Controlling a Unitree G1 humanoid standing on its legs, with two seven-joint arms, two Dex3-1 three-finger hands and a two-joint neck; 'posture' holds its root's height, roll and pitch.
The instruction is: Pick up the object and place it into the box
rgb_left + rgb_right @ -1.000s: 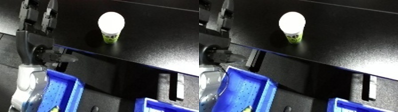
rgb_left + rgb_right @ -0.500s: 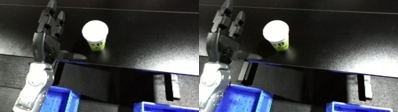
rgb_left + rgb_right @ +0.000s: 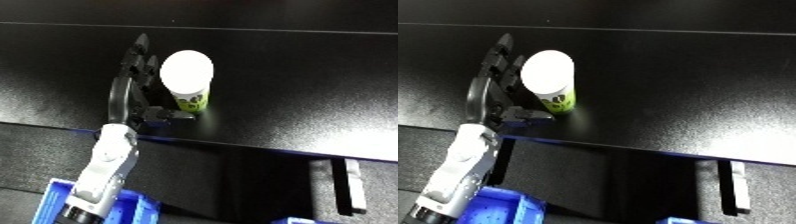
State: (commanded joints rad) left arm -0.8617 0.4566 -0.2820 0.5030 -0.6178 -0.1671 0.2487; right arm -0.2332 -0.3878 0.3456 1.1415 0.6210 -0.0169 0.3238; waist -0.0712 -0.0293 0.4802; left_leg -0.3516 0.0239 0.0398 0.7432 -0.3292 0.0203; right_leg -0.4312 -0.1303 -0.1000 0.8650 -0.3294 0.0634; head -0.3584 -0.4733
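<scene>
A small cup-like container (image 3: 188, 81) with a white lid and a green label stands upright on the black table (image 3: 302, 75). My left hand (image 3: 131, 95) rests on the table right beside it, on its left. The fingers (image 3: 139, 55) are straight and point away from me, and the thumb (image 3: 171, 115) reaches toward the container's base. The hand is open and is not closed round the container. My right hand shows in neither view. A corner of the blue bin (image 3: 53, 205) appears at the lower left, below the table's front edge.
The table's front edge (image 3: 266, 150) runs across the lower part of the view, with a dark frame and a grey bracket (image 3: 346, 187) beneath it. Bare black tabletop stretches to the right of and behind the container.
The camera has tilted, so the whole scene has shifted down. My left hand has come closer to the container, and its thumb now lies near the base.
</scene>
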